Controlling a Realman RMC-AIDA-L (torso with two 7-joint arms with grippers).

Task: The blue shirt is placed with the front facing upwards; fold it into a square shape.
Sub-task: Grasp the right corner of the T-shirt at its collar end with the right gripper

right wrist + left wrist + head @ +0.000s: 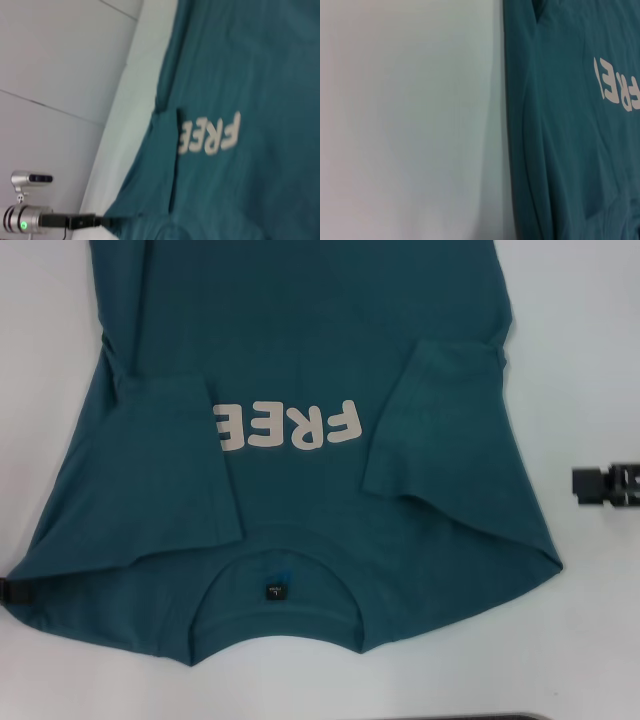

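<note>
The blue shirt (300,360) is lying spread on the white table (590,350) with its front up, collar nearest the robot, and the pale "FREE" print (285,425) is showing across the chest between the 2 sleeves. Both sleeves are lying folded inward over the body: the left sleeve (165,470) is covering the print's edge, and the right sleeve (425,420) is lying just beside the print's other end. A small black label (273,591) is sitting inside the round neckline. The right gripper (605,484) is hovering off the shirt's right side, apart from the cloth, with the right shoulder edge of the shirt lying inward of it; how far its fingers are parted cannot be told, and nothing is showing in its hold. The left gripper (10,592) is peeking in at the view's edge, right at the shirt's left shoulder corner; whether it is gripping the cloth cannot be told.
</note>
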